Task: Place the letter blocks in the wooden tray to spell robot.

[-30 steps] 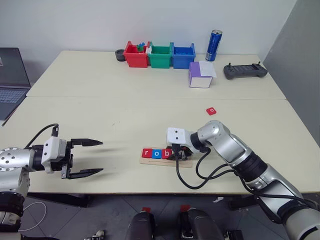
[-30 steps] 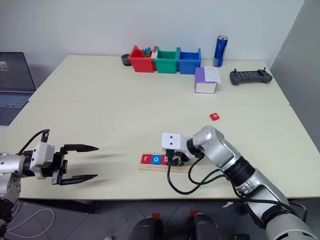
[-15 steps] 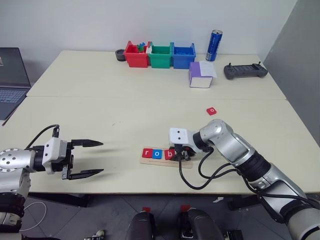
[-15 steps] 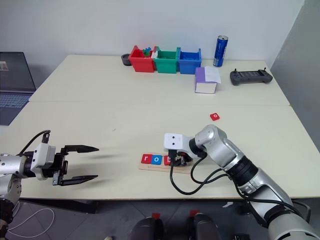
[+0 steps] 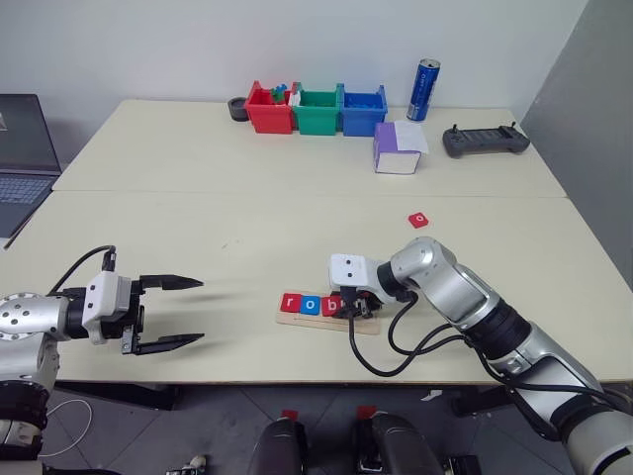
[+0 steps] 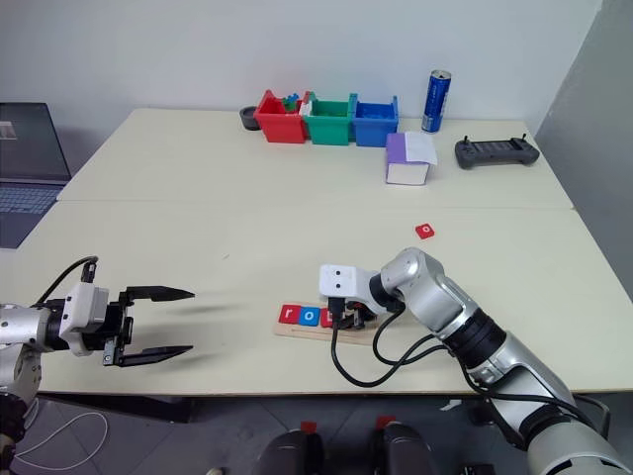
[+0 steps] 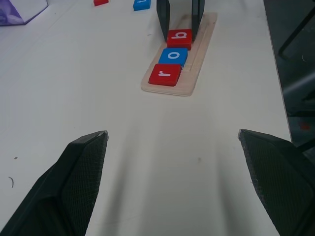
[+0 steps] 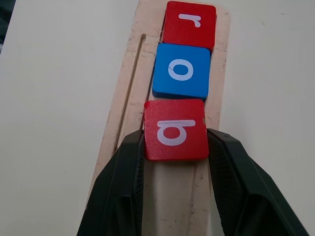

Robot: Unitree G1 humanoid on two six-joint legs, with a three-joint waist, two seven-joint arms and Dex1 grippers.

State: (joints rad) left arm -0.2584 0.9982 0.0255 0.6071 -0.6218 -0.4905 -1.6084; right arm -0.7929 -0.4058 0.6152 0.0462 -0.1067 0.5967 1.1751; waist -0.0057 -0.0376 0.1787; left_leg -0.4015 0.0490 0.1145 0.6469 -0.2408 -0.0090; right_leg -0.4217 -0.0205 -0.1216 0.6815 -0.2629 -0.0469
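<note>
Pale desk [image 5: 198, 198] fills the scene. Near its front left edge, the left gripper [image 5: 173, 313] hovers with fingers spread wide and nothing between them. Near the front edge at the middle lies the wooden tray [image 5: 328, 321], holding red "r" block [image 8: 189, 24], blue "o" block [image 8: 180, 71] and red "b" block [image 8: 175, 130] in a row. The right gripper [image 8: 175, 162] pinches the "b" block. Well apart toward the right edge lies another red block [image 5: 418, 220].

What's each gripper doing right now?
Left gripper: open, holding nothing.
Right gripper: shut on the red b block, in the wooden tray.
</note>
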